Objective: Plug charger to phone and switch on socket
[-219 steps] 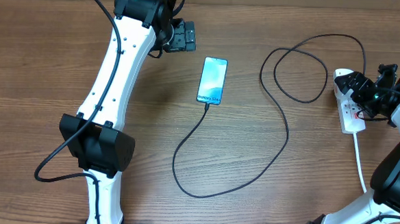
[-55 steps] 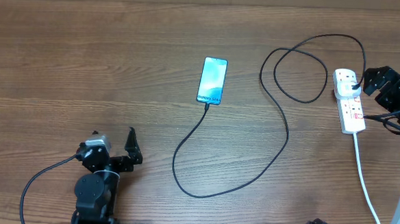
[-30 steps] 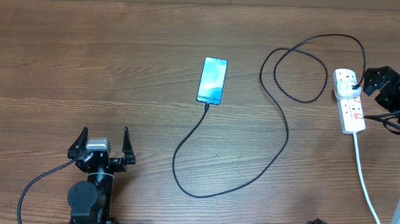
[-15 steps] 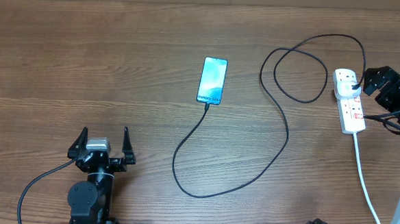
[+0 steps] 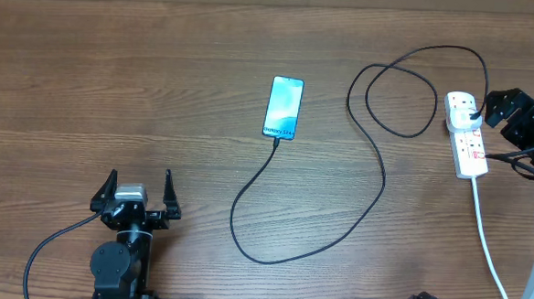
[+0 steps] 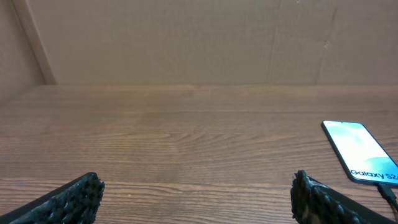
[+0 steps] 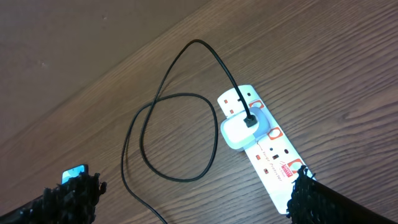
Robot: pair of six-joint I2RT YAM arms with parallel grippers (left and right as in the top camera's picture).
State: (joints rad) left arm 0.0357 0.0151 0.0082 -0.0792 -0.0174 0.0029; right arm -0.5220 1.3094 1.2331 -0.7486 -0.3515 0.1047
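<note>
Desk (image 5: 115, 87) is mostly bare wood, with loads of room left and far. Socket (image 5: 465, 137) sits by the right edge with the charger (image 5: 376, 164) plugged in, its cable looping over to the phone (image 5: 284, 107) mid-desk. Left gripper (image 5: 138, 181) is spread wide at near-left, and right gripper (image 7: 193, 193) is splayed too, raised well above the table near the socket.

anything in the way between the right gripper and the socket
Nothing visible does. The right gripper, jaws open, is held well above the socket, off to its right, with no object in the gap. The charger is plugged in there, and its cable loops off toward the phone, away from the gripper.
</note>
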